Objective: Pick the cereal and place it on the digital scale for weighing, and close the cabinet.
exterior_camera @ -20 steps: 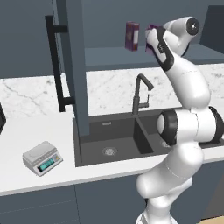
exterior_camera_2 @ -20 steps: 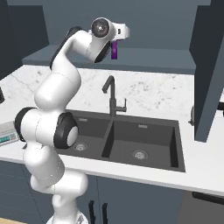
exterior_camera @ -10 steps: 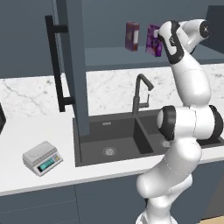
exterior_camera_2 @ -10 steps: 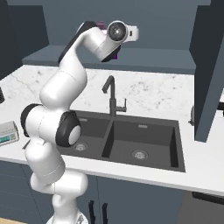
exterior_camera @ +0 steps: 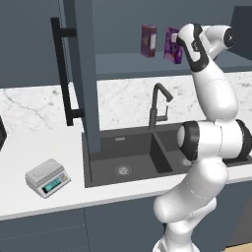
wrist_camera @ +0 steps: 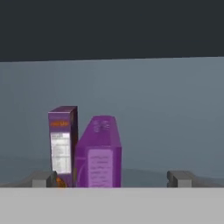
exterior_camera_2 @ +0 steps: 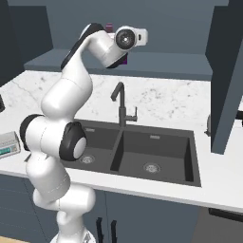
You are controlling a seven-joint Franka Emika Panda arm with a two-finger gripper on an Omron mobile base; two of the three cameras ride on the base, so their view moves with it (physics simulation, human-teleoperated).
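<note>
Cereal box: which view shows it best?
The hand view: the cereal stands on the shelf, right of the maroon box, only its lower part hidden behind the gripper. In the left base view the arm covers its right part. In the right base view a sliver peeks above the arm.

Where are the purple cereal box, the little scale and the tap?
cereal (wrist_camera: 99, 153), hand view, on its pale-labelled face.
digital scale (exterior_camera: 45, 173), left base view, on its flat top plate.
tap (exterior_camera: 158, 94), left base view, on its curved neck.

We see the cereal (exterior_camera: 172, 45) half hidden behind the arm's wrist; the digital scale (exterior_camera_2: 8, 144) is cut off at nine o'clock.
</note>
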